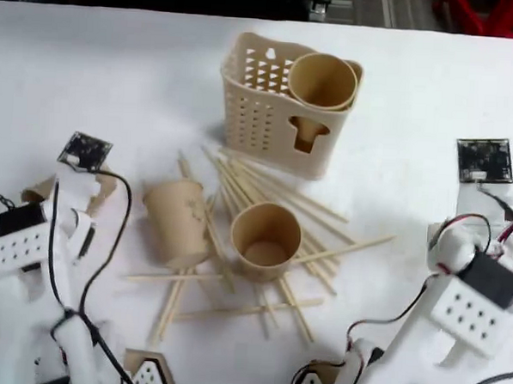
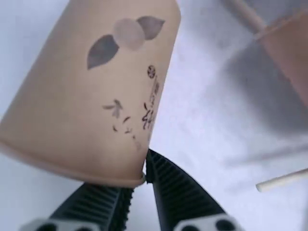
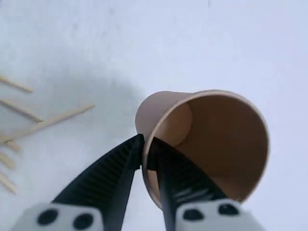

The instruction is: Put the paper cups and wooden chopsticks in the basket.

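Paper cups stand out in the high view: one cup (image 1: pixel 323 79) sits in the basket (image 1: pixel 260 115). An upright cup (image 1: pixel 265 240) and a tipped cup (image 1: pixel 175 226) rest on the white worktop (image 1: pixel 116 73) among the scattered chopsticks (image 1: pixel 244 187), near the basket's front.

From the left wrist view, the left jaws are nearly together and appear clamped on the rolled rim of a printed cup (image 2: pixel 96 91). Its body slants away over the worktop, with a chopstick end (image 2: pixel 281 179) lying apart from it.

From the right wrist view, the right jaws are pinched on the wall of a plain cup (image 3: pixel 226 144) at its rim, one inside the mouth and one outside. More chopsticks (image 3: pixel 48 120) lie well apart from it.

Such cups are probably very light and thin-walled, so a hard squeeze would likely crease them. The rim looks like the stiffest place to hold, as both arms do. The sticks seem stiff, light and prone to roll, so they are best pinched across the middle, ideally where one lies raised over another.
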Controlling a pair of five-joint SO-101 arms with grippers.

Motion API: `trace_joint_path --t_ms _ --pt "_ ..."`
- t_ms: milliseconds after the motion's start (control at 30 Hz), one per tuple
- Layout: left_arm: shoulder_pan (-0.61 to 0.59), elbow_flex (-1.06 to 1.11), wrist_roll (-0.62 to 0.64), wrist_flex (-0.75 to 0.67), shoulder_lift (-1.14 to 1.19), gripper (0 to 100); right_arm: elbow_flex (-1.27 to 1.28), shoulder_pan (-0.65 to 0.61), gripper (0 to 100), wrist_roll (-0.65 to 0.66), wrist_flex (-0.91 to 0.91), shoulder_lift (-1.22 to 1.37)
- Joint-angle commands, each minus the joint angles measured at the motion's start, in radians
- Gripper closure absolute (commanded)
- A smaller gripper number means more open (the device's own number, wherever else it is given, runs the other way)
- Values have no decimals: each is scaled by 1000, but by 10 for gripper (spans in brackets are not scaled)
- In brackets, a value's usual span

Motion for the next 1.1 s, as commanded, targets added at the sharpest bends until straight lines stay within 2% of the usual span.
trace_joint_path --t_ms 0,200,467,767,1067 --pt "12 -54 41 98 -216 977 -54 -101 979 112 2 -157" --pt "12 -32 41 249 -522 977 -209 -243 979 227 1 -237" --pt "8 95 43 264 -826 977 -489 -423 979 241 1 -128" --pt "7 100 38 265 -845 977 -733 -653 979 235 1 160" --pt "7 100 37 265 -845 977 -867 -777 979 235 5 374"
